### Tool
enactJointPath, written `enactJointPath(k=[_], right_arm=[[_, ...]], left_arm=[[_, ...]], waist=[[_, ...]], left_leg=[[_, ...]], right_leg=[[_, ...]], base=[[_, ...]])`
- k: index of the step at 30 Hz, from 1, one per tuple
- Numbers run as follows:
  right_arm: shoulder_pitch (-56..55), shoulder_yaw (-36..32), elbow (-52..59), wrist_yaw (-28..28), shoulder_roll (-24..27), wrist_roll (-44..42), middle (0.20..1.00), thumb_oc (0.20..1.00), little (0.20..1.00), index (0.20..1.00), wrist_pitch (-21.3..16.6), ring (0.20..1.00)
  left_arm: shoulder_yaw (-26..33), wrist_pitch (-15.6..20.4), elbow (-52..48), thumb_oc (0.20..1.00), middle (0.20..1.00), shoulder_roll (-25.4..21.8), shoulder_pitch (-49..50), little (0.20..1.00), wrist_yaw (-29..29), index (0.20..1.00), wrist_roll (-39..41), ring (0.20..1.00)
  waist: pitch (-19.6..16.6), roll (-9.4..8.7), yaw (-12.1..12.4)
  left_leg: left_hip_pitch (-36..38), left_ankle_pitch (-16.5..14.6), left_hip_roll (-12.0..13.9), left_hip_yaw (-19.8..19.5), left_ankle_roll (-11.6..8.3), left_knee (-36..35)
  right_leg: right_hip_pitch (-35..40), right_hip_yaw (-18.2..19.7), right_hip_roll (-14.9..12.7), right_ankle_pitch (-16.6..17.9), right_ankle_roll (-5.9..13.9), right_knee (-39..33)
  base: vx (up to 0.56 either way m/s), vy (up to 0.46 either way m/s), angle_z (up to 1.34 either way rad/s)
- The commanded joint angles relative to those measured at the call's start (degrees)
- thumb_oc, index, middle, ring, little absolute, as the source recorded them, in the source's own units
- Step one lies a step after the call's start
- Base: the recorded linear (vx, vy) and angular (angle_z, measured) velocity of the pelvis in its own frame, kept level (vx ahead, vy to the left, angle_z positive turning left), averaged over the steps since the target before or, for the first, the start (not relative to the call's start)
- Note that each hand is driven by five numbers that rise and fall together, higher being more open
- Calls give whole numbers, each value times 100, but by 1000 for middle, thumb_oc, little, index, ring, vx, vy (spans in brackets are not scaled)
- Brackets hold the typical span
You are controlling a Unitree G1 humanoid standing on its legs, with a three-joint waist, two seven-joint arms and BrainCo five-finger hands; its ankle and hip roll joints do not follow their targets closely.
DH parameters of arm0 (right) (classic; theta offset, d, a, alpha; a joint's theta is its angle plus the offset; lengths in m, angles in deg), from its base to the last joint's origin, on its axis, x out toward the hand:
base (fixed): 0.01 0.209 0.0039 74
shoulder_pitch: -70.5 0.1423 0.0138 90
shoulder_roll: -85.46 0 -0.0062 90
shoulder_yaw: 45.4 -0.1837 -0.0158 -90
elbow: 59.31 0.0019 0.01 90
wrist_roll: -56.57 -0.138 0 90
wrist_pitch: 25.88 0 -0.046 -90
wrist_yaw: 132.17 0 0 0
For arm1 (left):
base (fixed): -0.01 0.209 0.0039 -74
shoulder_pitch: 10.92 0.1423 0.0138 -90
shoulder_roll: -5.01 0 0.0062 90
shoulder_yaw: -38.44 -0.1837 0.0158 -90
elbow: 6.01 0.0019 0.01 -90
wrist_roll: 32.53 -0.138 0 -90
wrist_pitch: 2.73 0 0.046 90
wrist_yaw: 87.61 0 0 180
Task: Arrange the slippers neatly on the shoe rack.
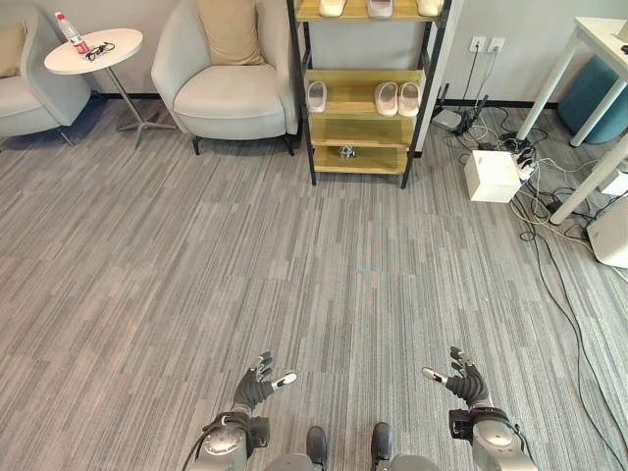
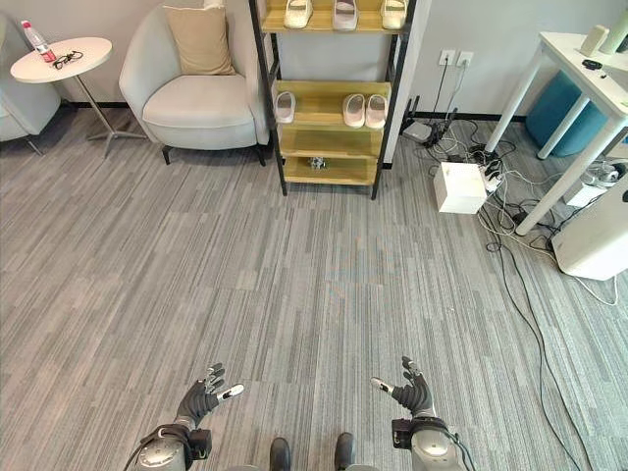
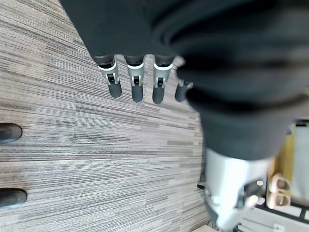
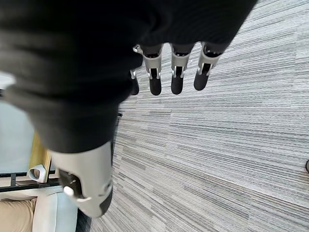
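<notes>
Left eye view: I note both robot hands, left robot hand [image 1: 257,385] and right robot hand [image 1: 463,379], low in frame, fingers straight, empty. Slippers [image 1: 397,98] sit on the rack [image 1: 361,80], top centre, well apart. I'd approach squarely before reaching.

This looks like an office lounge or a lab room set up as a living space. Grey striped carpet tiles [image 1: 245,255] cover the floor, as in an office. Against the far wall stands a pale armchair [image 1: 231,88] with a tan cushion [image 1: 231,29], and beside it a small round side table [image 1: 93,51] carrying a bottle [image 1: 71,32] and a pair of glasses [image 1: 98,49]. A wooden shoe rack [image 1: 363,128] with a black frame holds pale slippers [image 1: 397,98]. To the right, a white desk [image 2: 579,69] stands over loose cables [image 1: 549,216], a white box [image 1: 491,175] and wall sockets [image 1: 488,44].
</notes>
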Motion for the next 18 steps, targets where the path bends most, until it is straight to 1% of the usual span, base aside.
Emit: enactJointPath(k=[1,18], right_arm=[[120,-57,197,-48,29,-30,1000,1000,1000,1000,-229,1000],[122,-55,122,-27,-22,-125,1000,1000,1000,1000,-187,1000]], left_arm=[[120,216,-153,1000,1000,-68,-132,1000,-70,1000,208,1000],[270,181,-90,1000,1000,-47,23,1000,-67,1000,193,1000]], waist=[[-185,-149,21],[-163,-168,17]], left_leg=[[95,-487,364,-111,-357,-42],[175,-540,366,-104,-368,-42]], right_leg=[[258,131,-611,-652,727,6],[323,107,-618,-676,719,6]], base=[[0,0,0],[4,0,0]])
